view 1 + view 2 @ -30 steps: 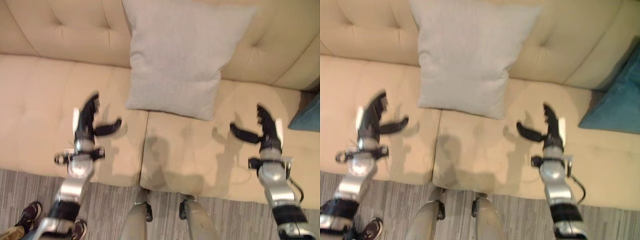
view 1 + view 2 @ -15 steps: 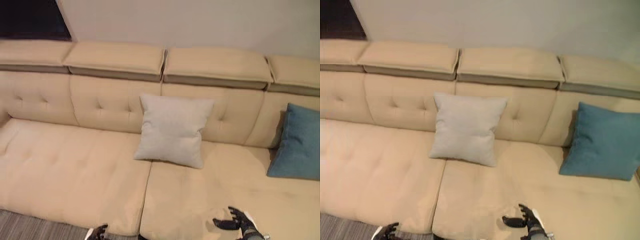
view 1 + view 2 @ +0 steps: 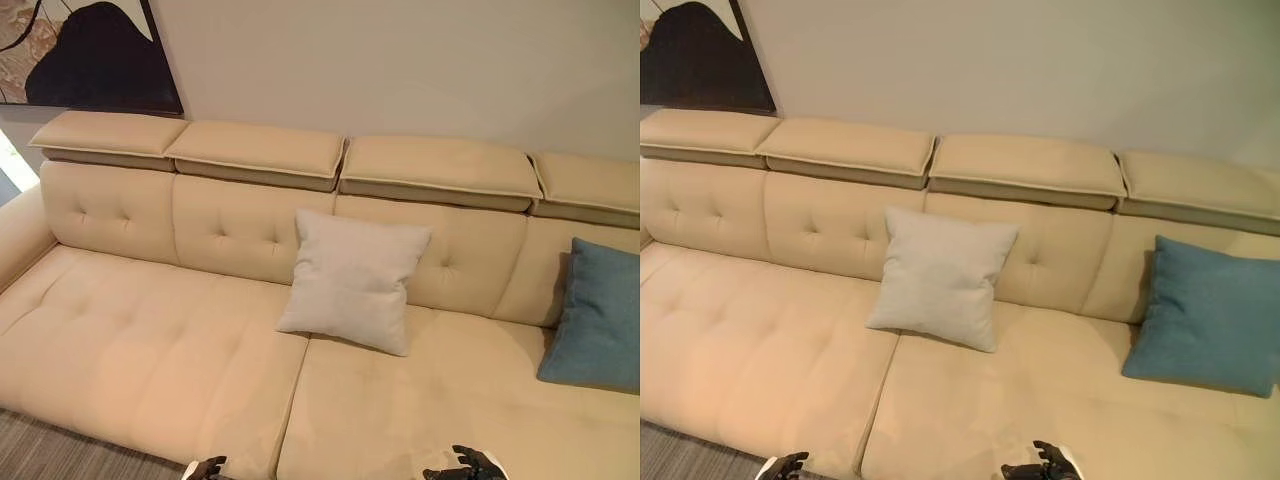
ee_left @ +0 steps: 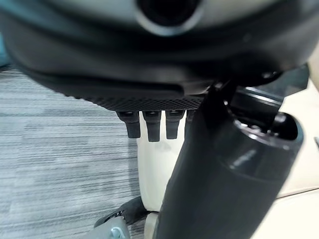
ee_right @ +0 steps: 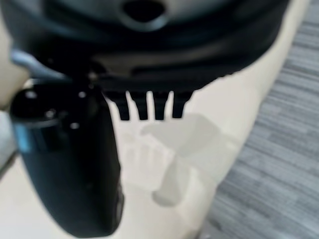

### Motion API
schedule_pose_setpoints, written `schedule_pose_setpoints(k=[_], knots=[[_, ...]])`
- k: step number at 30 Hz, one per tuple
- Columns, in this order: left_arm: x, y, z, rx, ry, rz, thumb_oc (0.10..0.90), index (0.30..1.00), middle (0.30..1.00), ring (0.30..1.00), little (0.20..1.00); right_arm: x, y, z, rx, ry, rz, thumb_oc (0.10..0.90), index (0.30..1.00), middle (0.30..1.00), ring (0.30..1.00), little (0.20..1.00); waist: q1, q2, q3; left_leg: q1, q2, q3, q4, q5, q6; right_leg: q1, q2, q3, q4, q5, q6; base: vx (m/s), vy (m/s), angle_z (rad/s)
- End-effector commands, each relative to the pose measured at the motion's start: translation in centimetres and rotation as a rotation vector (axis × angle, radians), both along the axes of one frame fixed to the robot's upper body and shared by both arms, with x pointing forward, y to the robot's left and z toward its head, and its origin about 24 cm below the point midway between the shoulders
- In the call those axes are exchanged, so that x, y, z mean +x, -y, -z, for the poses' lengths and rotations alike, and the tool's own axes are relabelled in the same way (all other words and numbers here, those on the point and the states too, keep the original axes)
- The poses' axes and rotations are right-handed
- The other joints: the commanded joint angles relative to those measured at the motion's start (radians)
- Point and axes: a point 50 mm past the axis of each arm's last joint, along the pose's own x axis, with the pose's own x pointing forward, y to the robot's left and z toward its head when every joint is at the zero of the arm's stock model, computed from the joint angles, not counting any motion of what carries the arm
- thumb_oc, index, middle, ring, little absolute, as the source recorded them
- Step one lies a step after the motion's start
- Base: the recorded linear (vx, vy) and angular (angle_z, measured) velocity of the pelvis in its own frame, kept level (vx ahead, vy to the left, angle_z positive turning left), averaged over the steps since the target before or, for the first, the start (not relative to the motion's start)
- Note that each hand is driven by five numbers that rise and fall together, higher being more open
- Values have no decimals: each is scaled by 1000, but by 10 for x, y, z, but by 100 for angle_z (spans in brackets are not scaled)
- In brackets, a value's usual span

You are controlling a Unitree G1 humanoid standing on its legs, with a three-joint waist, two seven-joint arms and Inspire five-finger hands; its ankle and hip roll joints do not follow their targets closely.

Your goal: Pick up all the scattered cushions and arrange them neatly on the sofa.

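A light grey cushion (image 3: 352, 280) leans upright against the backrest in the middle of the long beige sofa (image 3: 150, 350). A blue cushion (image 3: 1208, 315) leans at the sofa's right end. My left hand (image 3: 205, 468) shows at the lower edge by the seat's front, fingers straight in its wrist view (image 4: 149, 124), holding nothing. My right hand (image 3: 1040, 466) hovers over the right seat near the lower edge, open and empty, with its fingers (image 5: 147, 105) straight above the beige seat.
A dark framed picture (image 3: 90, 55) hangs on the wall at upper left. Grey striped carpet (image 3: 60, 452) runs along the sofa's front. Wide bare seat lies left of the grey cushion and between the two cushions.
The camera has tilted up and back, so the whole sofa and wall came into view. Both hands dropped to the lower edge, away from the grey cushion, still open.
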Motion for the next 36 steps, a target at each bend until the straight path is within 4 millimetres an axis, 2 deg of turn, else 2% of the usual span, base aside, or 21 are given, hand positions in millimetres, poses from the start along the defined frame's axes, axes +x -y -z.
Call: schedule_pose_setpoints(k=[1,3,6,7,9,10,13,14,15,16,18,23,25,26,27,28,29,30,33,35,36], knots=[[27,-8,-11,38,89,32,800,900,900,900,900,29,15,-14,-59,90,26,800,900,900,900,900,-3,-15,6,125,-43,18,36,-186,14,-66,13,12,45,-47,123,-89,108,28],[29,-7,-11,44,95,25,800,900,900,900,900,30,12,-12,-61,77,20,800,900,900,900,900,-1,-11,11,125,-61,-7,0,-177,25,-110,3,13,66,-19,134,-152,153,32],[25,-15,-11,61,80,0,800,900,900,900,900,28,8,-9,-56,54,11,800,900,900,900,900,5,-12,14,140,-69,-10,-82,-146,40,-140,-6,-3,107,-14,145,-156,133,4],[27,-22,-14,79,87,-10,800,900,900,900,900,32,5,-10,-52,64,7,800,900,900,900,900,4,-13,32,139,-64,-13,-108,-122,45,-171,-12,9,166,-17,153,-182,82,2],[30,-27,-17,99,92,-1,800,900,900,900,900,31,3,-8,-45,53,8,800,900,900,900,900,0,-8,48,127,-59,-29,-117,-101,53,-186,5,73,220,-48,161,-193,64,-1],[30,-27,-17,99,92,-1,800,900,900,900,900,31,3,-8,-44,54,8,800,900,900,900,900,0,-9,46,124,-60,-30,-116,-100,53,-189,4,73,220,-47,161,-117,24,9],[32,-31,-19,110,93,-2,800,900,900,900,900,23,0,-4,-32,27,15,800,900,900,900,900,2,-5,41,92,-61,-55,-124,-70,59,-162,25,151,284,-89,144,-152,0,34],[34,-31,-19,114,90,10,800,900,900,900,900,19,-1,-3,-19,21,38,800,900,900,900,900,2,-7,33,74,-61,-76,-124,-62,59,-134,37,207,323,-115,138,-123,-26,57],[34,-31,-19,114,90,10,800,900,900,900,900,19,-1,-3,-19,21,38,800,900,900,900,900,2,-7,31,71,-61,-76,-123,-61,59,-136,37,207,321,-113,138,-130,-103,65],[39,-29,-20,113,98,25,800,900,900,900,900,17,-4,-1,-3,23,63,800,900,900,900,900,1,-17,15,46,-64,-106,-113,-57,59,-96,51,273,318,-131,141,-81,-119,63],[41,-26,-20,107,104,26,800,900,900,900,900,20,-11,0,12,22,39,800,900,900,900,900,14,-41,-7,19,-65,-118,-112,-46,51,-26,52,295,213,-162,128,-109,-178,102],[42,-24,-20,93,110,15,800,900,900,900,900,31,-14,-3,8,47,0,800,900,900,900,900,21,-43,-5,-28,-47,-130,-126,11,25,-11,76,296,127,-172,108,-152,-134,37],[48,-18,-20,80,121,30,800,900,900,900,900,38,-12,-6,-6,70,-11,800,900,900,900,900,25,-38,22,-97,-41,-150,-119,65,-5,-15,90,271,84,-164,95,-311,-104,45],[51,-16,-21,75,129,32,800,900,900,900,900,40,-10,-8,-17,78,-12,800,900,900,900,900,25,-39,39,-124,-43,-136,-99,72,-6,-21,89,260,82,-154,92,-288,-76,74],[51,-16,-21,75,129,32,800,900,900,900,900,40,-10,-8,-17,78,-12,800,900,900,900,900,24,-39,39,-126,-44,-137,-97,71,-6,-21,89,259,82,-154,92,-311,-38,108],[54,-12,-20,73,132,44,800,900,900,900,900,40,-6,-9,-32,71,-6,800,900,900,900,900,10,-53,56,-137,-37,-56,-31,24,17,-39,74,223,86,-138,91,-206,-25,107],[54,-12,-20,73,132,44,800,900,900,900,900,40,-6,-9,-32,71,-6,800,900,900,900,900,10,-52,54,-140,-37,-57,-31,25,17,-41,75,222,86,-137,91,-345,-35,110],[52,-11,-19,72,121,50,800,900,900,900,900,34,-4,-7,-35,54,10,800,900,900,900,900,-5,-68,54,-122,-37,5,53,-46,29,-52,54,178,84,-125,85,-181,-8,64],[48,-10,-17,68,99,56,800,900,900,900,900,25,0,-4,-32,25,42,800,900,900,900,900,-31,-76,36,-59,-28,67,102,-123,34,-57,35,112,82,-124,78,-134,25,65],[48,-10,-16,69,95,60,800,900,900,900,900,22,0,-3,-31,14,50,800,900,900,900,900,-40,-77,28,-44,-20,86,107,-133,36,-60,29,93,81,-121,77,-25,43,109],[47,-9,-16,69,90,65,800,900,900,900,900,19,1,-2,-30,2,60,800,900,900,900,900,-49,-75,21,-13,-7,119,95,-144,34,-57,23,58,77,-119,80,24,95,126]])
